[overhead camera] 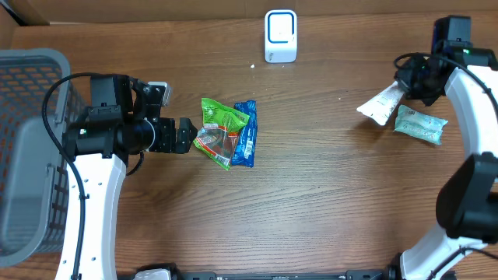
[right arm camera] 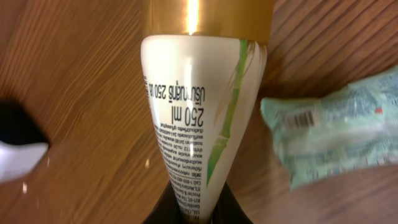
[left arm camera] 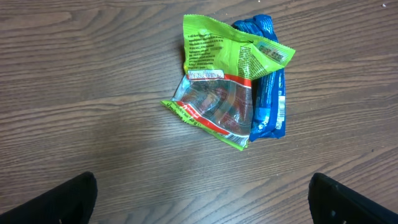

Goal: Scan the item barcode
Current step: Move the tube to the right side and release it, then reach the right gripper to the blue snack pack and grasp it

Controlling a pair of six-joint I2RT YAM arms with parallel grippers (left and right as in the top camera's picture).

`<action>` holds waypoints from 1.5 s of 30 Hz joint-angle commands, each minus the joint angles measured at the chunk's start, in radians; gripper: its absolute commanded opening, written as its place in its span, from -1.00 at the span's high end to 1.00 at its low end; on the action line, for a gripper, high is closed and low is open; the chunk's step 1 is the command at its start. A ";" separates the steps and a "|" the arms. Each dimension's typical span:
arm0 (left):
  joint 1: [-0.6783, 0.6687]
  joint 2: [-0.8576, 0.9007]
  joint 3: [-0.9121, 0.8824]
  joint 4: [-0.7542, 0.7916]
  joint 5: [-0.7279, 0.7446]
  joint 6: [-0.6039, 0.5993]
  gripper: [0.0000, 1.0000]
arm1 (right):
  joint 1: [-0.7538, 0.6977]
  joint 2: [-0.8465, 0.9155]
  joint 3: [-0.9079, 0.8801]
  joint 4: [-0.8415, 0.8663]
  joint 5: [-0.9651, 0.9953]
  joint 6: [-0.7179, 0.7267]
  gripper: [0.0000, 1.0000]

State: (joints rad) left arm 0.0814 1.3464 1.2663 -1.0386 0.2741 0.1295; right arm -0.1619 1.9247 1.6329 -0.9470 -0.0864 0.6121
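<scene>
My right gripper (overhead camera: pixel 410 84) is shut on the body of a white tube (overhead camera: pixel 381 107) and holds it at the right of the table. In the right wrist view the tube (right arm camera: pixel 199 106) runs away from my right gripper (right arm camera: pixel 198 211). It shows small black print, a green stripe and a gold cap (right arm camera: pixel 211 18); I see no barcode on this side. The white scanner (overhead camera: pixel 280 36) stands at the far middle edge. My left gripper (overhead camera: pixel 183 136) is open, just left of a green snack bag (overhead camera: pixel 222 128).
The green snack bag (left arm camera: pixel 217 81) lies partly over a blue packet (left arm camera: pixel 270 93), ahead of my left gripper (left arm camera: pixel 202 208). A pale green packet (overhead camera: pixel 420 124) lies on the table under the right arm, and its barcode (right arm camera: pixel 301 119) faces up. A grey basket (overhead camera: pixel 31 93) stands at the left edge.
</scene>
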 commanded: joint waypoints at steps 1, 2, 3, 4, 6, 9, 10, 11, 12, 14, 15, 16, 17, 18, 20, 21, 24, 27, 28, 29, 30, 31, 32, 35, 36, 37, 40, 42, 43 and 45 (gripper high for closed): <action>-0.003 0.002 -0.001 0.003 0.011 -0.014 -0.99 | -0.035 0.046 0.006 0.043 -0.030 0.055 0.93; -0.003 0.002 -0.001 0.003 0.011 -0.014 -0.99 | -0.044 0.061 0.006 0.055 -0.025 0.055 0.92; -0.003 0.002 -0.001 0.003 0.011 -0.014 -0.99 | -0.052 0.080 0.006 0.071 -0.019 0.055 0.92; -0.003 0.002 -0.001 0.003 0.011 -0.014 -1.00 | -0.058 0.098 0.006 0.084 -0.015 0.055 0.92; -0.003 0.002 -0.001 0.003 0.011 -0.014 -0.99 | -0.066 0.134 0.006 0.112 0.013 0.055 0.93; -0.003 0.002 -0.001 0.003 0.011 -0.014 -0.99 | -0.068 0.170 0.006 0.135 0.088 0.054 0.92; -0.003 0.002 -0.001 0.003 0.011 -0.014 -0.99 | -0.068 0.177 0.006 0.137 0.116 0.054 0.89; -0.003 0.002 -0.001 0.003 0.011 -0.014 -0.99 | -0.068 0.179 0.006 0.137 0.141 0.054 0.80; -0.003 0.002 -0.001 0.003 0.011 -0.014 -0.99 | -0.068 0.178 0.006 0.140 0.169 0.047 0.43; -0.003 0.002 -0.001 0.003 0.011 -0.014 -0.99 | -0.069 0.174 0.013 0.142 0.167 0.035 0.15; -0.003 0.002 -0.001 0.003 0.011 -0.014 -0.99 | -0.069 0.171 0.019 0.132 0.164 0.032 0.00; -0.003 0.002 -0.001 0.003 0.011 -0.014 -0.99 | -0.069 0.167 0.027 0.123 0.157 0.013 -0.14; -0.003 0.002 -0.001 0.003 0.010 -0.014 -0.99 | -0.069 0.161 0.039 0.108 0.138 -0.013 -0.24; -0.003 0.002 -0.001 0.003 0.010 -0.014 -0.99 | -0.069 0.153 0.054 0.091 0.119 -0.025 -0.31; -0.003 0.002 -0.001 0.003 0.010 -0.014 -0.99 | -0.069 0.131 0.080 0.065 0.092 -0.051 -0.34; -0.003 0.002 -0.001 0.003 0.010 -0.014 -0.99 | -0.069 0.114 0.093 0.058 0.085 -0.074 -0.36; -0.003 0.002 -0.001 0.003 0.010 -0.014 -0.99 | -0.069 0.053 0.124 0.047 0.083 -0.115 -0.73; -0.003 0.002 -0.001 0.003 0.010 -0.014 -0.99 | -0.069 -0.029 0.136 0.044 -0.033 -0.116 -1.00; -0.003 0.002 -0.001 0.003 0.010 -0.014 -0.99 | -0.069 -0.056 0.136 0.043 -0.109 -0.116 -1.00; -0.003 0.002 -0.001 0.004 0.010 -0.014 -0.99 | -0.065 -0.090 0.136 0.045 -0.253 -0.142 -1.00; -0.003 0.002 -0.001 0.003 0.010 -0.014 -0.99 | -0.060 -0.097 0.136 0.046 -0.317 -0.171 -1.00; -0.003 0.002 -0.001 0.003 0.010 -0.014 -0.99 | -0.051 -0.099 0.136 0.045 -0.391 -0.203 -1.00; -0.003 0.002 -0.001 0.003 0.010 -0.014 -0.99 | -0.040 -0.099 0.135 0.040 -0.438 -0.219 -1.00; -0.003 0.002 -0.001 0.003 0.010 -0.014 -0.99 | 0.077 -0.082 0.093 0.033 -0.489 -0.224 -1.00; -0.003 0.002 -0.001 0.003 0.010 -0.014 -0.99 | 0.110 -0.076 0.080 0.037 -0.490 -0.224 -1.00; -0.003 0.002 -0.001 0.003 0.010 -0.014 -0.99 | 0.141 -0.070 0.069 0.041 -0.489 -0.224 -1.00; -0.003 0.002 -0.001 0.003 0.010 -0.014 -0.99 | 0.257 -0.047 0.033 0.049 -0.473 -0.220 -0.97; -0.003 0.002 -0.001 0.003 0.010 -0.014 -0.99 | 0.340 -0.027 0.005 0.060 -0.427 -0.195 -0.82; -0.003 0.002 -0.001 0.003 0.010 -0.014 -0.99 | 0.375 -0.011 -0.003 0.060 -0.399 -0.174 -0.82; -0.003 0.002 -0.001 0.003 0.010 -0.014 -0.99 | 0.439 0.021 -0.011 0.060 -0.370 -0.159 -0.82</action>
State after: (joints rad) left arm 0.0814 1.3464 1.2663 -1.0382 0.2741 0.1295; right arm 0.1970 1.9030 1.6444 -0.8909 -0.5110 0.4206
